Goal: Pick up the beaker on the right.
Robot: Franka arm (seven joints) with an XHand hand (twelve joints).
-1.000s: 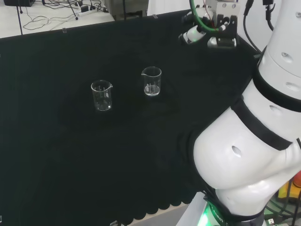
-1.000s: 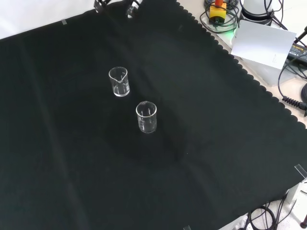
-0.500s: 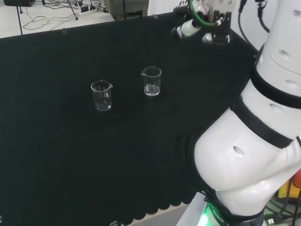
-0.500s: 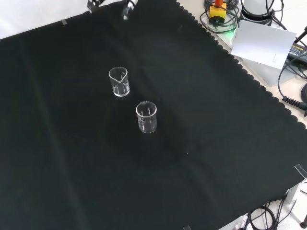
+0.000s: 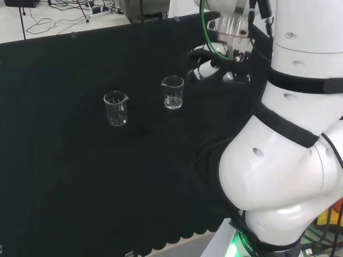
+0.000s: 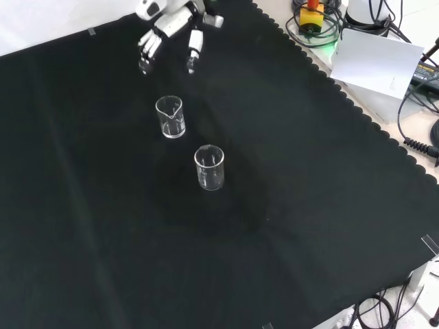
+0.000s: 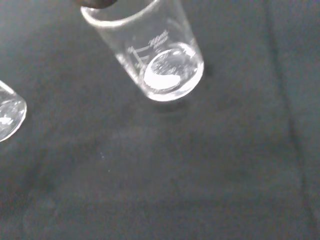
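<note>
Two clear glass beakers stand upright and apart on the black cloth. In the head view one beaker (image 5: pixel 172 92) is on the right and the other beaker (image 5: pixel 116 108) on the left. The front view has the first one (image 6: pixel 171 117) farther off and the second beaker (image 6: pixel 209 168) nearer. The hand (image 5: pixel 213 64) hovers just right of the right beaker in the head view, fingers spread and relaxed, holding nothing. Seen from the front, the hand (image 6: pixel 170 26) hangs beyond that beaker, fingertips pointing down. The wrist view has this beaker (image 7: pixel 155 55) close and the other beaker (image 7: pixel 7 114) at the picture's edge.
The arm's big white links (image 5: pixel 289 160) fill the head view's right side. Beyond the cloth's scalloped edge (image 6: pixel 357 110) in the front view lie a yellow and red button box (image 6: pixel 312 14), a white box (image 6: pixel 377 63) and cables.
The hand has come down from the cloth's far corner and now hangs close beside the right beaker. Both beakers have stayed where they were.
</note>
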